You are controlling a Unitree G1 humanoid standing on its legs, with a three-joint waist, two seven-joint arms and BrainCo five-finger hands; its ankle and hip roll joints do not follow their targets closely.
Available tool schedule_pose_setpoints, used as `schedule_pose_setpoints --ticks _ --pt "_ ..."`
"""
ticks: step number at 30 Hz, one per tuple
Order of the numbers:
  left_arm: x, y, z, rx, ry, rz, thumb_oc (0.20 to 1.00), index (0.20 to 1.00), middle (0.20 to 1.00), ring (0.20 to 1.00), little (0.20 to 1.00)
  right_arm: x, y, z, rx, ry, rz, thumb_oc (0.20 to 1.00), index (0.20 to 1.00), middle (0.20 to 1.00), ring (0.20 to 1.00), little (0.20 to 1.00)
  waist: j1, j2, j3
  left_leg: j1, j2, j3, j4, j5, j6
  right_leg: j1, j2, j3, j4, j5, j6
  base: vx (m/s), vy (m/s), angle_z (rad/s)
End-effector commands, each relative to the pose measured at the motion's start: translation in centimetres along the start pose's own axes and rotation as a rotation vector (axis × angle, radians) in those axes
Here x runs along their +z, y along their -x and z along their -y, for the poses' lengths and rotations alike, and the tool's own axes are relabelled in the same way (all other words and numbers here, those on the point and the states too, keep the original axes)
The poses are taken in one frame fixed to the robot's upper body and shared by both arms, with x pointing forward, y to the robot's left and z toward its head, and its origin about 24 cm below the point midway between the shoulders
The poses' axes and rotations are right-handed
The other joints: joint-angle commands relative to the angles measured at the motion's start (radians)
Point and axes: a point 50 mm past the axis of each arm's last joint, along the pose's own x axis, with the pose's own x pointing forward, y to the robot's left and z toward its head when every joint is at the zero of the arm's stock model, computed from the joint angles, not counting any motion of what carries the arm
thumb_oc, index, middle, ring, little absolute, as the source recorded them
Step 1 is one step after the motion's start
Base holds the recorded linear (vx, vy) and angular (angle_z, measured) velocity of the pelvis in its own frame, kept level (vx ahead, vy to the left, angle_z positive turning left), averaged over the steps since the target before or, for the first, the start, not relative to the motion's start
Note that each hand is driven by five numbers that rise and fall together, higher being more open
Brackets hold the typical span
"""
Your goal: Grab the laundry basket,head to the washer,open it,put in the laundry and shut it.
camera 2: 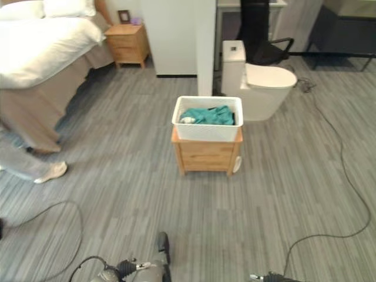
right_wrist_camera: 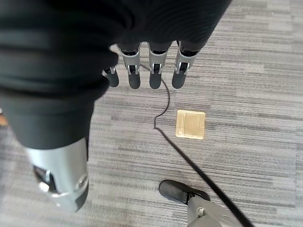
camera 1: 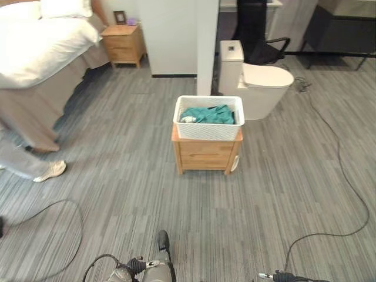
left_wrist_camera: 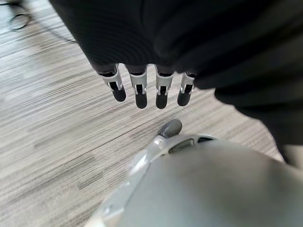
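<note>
**Fingers hang loose, basket not yet reached**

Fingers of the left hand point straight down over bare floor, relaxed and holding nothing. Going rightward, a person's leg and pale shoe show at the left edge of the floor, beside a bed, with a wooden nightstand at the wall past it. Near the middle of the floor stands a small wooden cabinet, serving as worktop; the white laundry basket sits on top of it, covering nearly the whole top, with teal laundry bunched inside. Just behind and to the right is a white toilet. The right hand likewise hangs with straight, slightly spread fingers over the floor, above a brass floor plate, empty.

By my reading the first step, grabbing the basket, is barely begun: the basket is well apart from both hands. The next move calls for walking forward to the cabinet, then raising both hands to the basket's side walls or rim; possibly it has handles, though I cannot tell from here. No washer can be picked out.
</note>
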Motion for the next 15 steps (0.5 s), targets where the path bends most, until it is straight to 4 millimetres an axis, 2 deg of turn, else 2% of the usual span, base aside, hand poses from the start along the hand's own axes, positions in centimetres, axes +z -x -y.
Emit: schedule_pose_setpoints --ticks 1,4,5,7,8,9,10,11,12,13,14,15 --pt "1.6 -0.1 0.1 -0.002 -0.038 0.06 1.0 1.0 1.0 1.0 1.0 1.6 0.0 -0.1 0.019 0.02 0.101 1.0 1.0 1.0 1.0 1.0 0.027 -0.039 0.006 -0.03 -0.005 0.048 0.132 -0.014 0.013 0.111 -0.206 -0.021 0.232 0.167 0.185 0.34 0.19 -0.63" --pt "2.5 -0.1 -0.4 0.014 -0.02 0.099 1.0 1.0 1.0 1.0 1.0 3.6 0.1 -1.1 0.05 0.111 0.161 1.0 1.0 1.0 1.0 1.0 0.043 -0.045 0.026 -0.005 -0.013 0.101 0.175 -0.097 0.053 0.034 -0.254 -0.07 0.408 0.317 0.235 0.31 0.233 -0.51" --pt "3.1 -0.1 -0.5 0.014 -0.024 0.115 1.0 1.0 1.0 1.0 1.0 4.4 0.2 -1.5 0.055 0.161 0.186 1.0 1.0 1.0 1.0 1.0 0.044 -0.04 0.037 0.001 -0.009 0.105 0.209 -0.13 0.065 0.004 -0.275 -0.101 0.469 0.344 0.233 0.29 0.257 -0.09" --pt "4.0 -0.1 -0.8 0.025 -0.056 0.148 1.0 1.0 1.0 1.0 1.0 6.0 0.4 -1.7 0.045 0.241 0.239 1.0 1.0 1.0 1.0 1.0 0.042 -0.035 0.065 0.02 -0.013 0.109 0.261 -0.189 0.089 -0.027 -0.317 -0.157 0.552 0.375 0.231 0.23 0.219 0.04" --pt "4.1 -0.1 -0.8 0.025 -0.056 0.148 1.0 1.0 1.0 1.0 1.0 6.0 0.4 -1.7 0.044 0.241 0.24 1.0 1.0 1.0 1.0 1.0 0.042 -0.035 0.065 0.019 -0.013 0.108 0.264 -0.19 0.089 -0.027 -0.318 -0.157 0.553 0.374 0.231 0.14 0.159 0.35" --pt "4.5 0.0 -0.8 0.025 -0.076 0.16 1.0 1.0 1.0 1.0 1.0 6.6 0.5 -1.6 0.037 0.269 0.262 1.0 1.0 1.0 1.0 1.0 0.041 -0.033 0.076 0.02 -0.018 0.102 0.297 -0.218 0.103 -0.033 -0.332 -0.17 0.585 0.382 0.227 0.25 0.167 0.43" --pt "4.8 0.0 -1.0 0.029 -0.115 0.166 1.0 1.0 1.0 1.0 1.0 6.8 0.5 -1.4 0.023 0.273 0.269 1.0 1.0 1.0 1.0 1.0 0.041 -0.04 0.079 0.027 -0.038 0.082 0.32 -0.25 0.119 -0.028 -0.339 -0.154 0.595 0.406 0.22 0.34 0.228 0.41" --pt "4.8 0.0 -1.2 0.034 -0.125 0.162 1.0 1.0 1.0 1.0 1.0 6.5 0.5 -1.2 0.019 0.256 0.261 1.0 1.0 1.0 1.0 1.0 0.044 -0.039 0.08 0.036 -0.055 0.067 0.315 -0.258 0.127 -0.034 -0.348 -0.148 0.62 0.432 0.219 0.35 0.189 0.2" --pt "4.7 -0.1 -1.1 0.03 -0.141 0.158 1.0 1.0 1.0 1.0 1.0 6.1 0.4 -1.0 0.016 0.24 0.249 1.0 1.0 1.0 1.0 1.0 0.042 -0.035 0.077 0.051 -0.075 0.047 0.303 -0.262 0.135 -0.042 -0.339 -0.135 0.636 0.437 0.213 0.23 0.107 0.42" --pt "4.9 0.0 -1.2 0.032 -0.15 0.163 1.0 1.0 1.0 1.0 1.0 5.8 0.4 -1.0 0.016 0.236 0.243 1.0 1.0 1.0 1.0 1.0 0.028 -0.03 0.081 0.073 -0.085 0.026 0.277 -0.263 0.138 -0.092 -0.288 -0.082 0.66 0.418 0.201 0.24 0.074 0.56" --pt "4.9 -0.1 -1.0 0.026 -0.172 0.158 1.0 1.0 1.0 1.0 1.0 5.3 0.3 -1.1 0.022 0.241 0.228 1.0 1.0 1.0 1.0 1.0 0.011 -0.017 0.088 0.101 -0.088 0.003 0.252 -0.259 0.138 -0.155 -0.243 -0.059 0.665 0.348 0.185 0.17 0.038 0.62" --pt "4.9 -0.1 -1.0 0.026 -0.172 0.158 1.0 1.0 1.0 1.0 1.0 5.3 0.3 -1.1 0.021 0.242 0.228 1.0 1.0 1.0 1.0 1.0 0.012 -0.015 0.085 0.099 -0.086 0.003 0.249 -0.256 0.137 -0.158 -0.241 -0.059 0.664 0.35 0.184 0.18 0.064 0.68"
